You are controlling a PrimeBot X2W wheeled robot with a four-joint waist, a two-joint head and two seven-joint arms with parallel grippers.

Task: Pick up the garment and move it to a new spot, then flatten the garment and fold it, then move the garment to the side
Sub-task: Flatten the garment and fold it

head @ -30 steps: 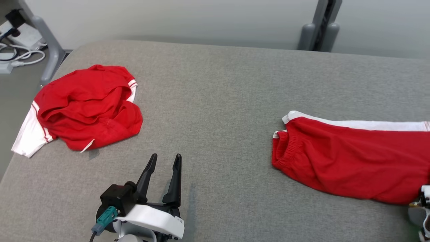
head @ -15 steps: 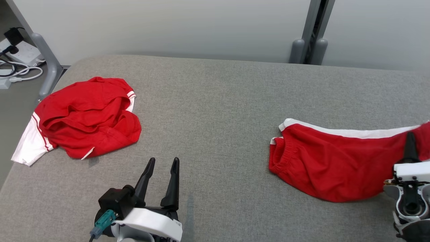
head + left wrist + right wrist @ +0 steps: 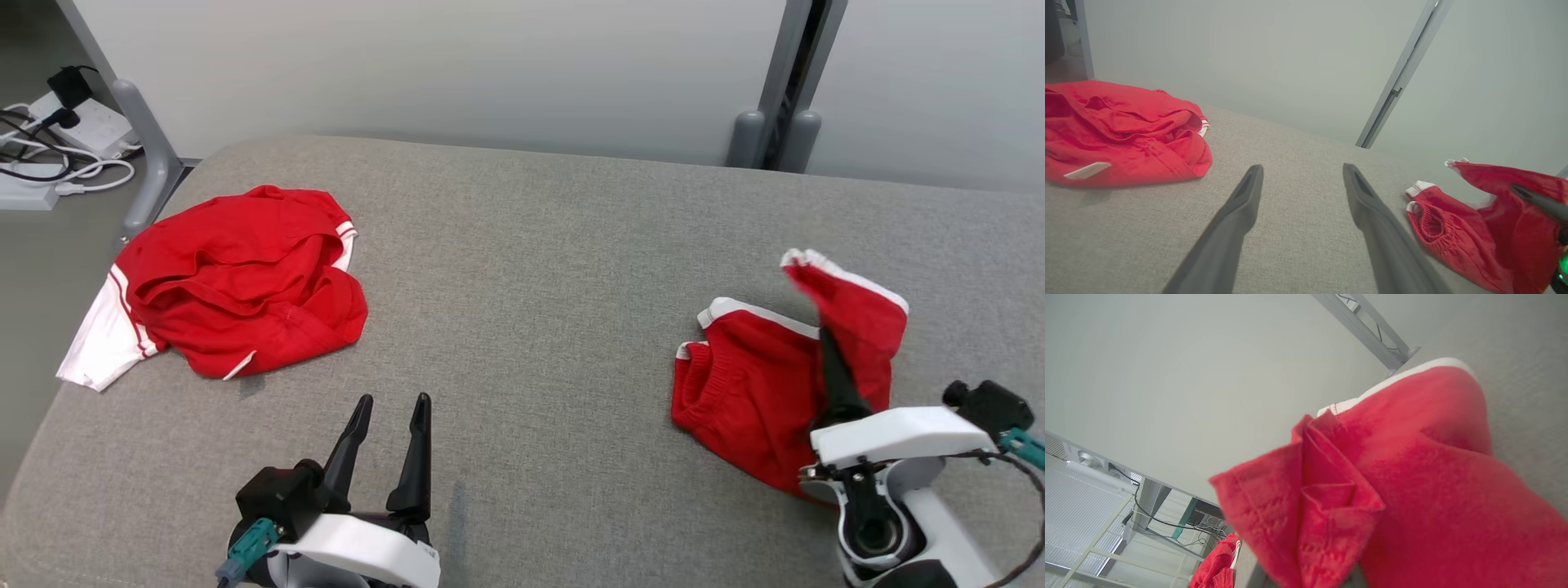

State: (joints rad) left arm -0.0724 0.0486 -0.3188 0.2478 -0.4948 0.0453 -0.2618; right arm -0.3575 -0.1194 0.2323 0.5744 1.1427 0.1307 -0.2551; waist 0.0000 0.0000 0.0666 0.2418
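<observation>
The right gripper [image 3: 826, 349], pinching the red shorts [image 3: 735, 392], now lifts one end over to fold them; the left gripper [image 3: 393, 400] waits open.

Black fingers [image 3: 416, 449], white wrist shells [image 3: 359, 547], teal connectors [image 3: 251, 541]

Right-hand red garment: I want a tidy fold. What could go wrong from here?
The right gripper pinches just a bunched edge of the garment, so it may slip free. The open left gripper sits apart and nothing pins the waistband, so the fold could drag or land crooked.
</observation>
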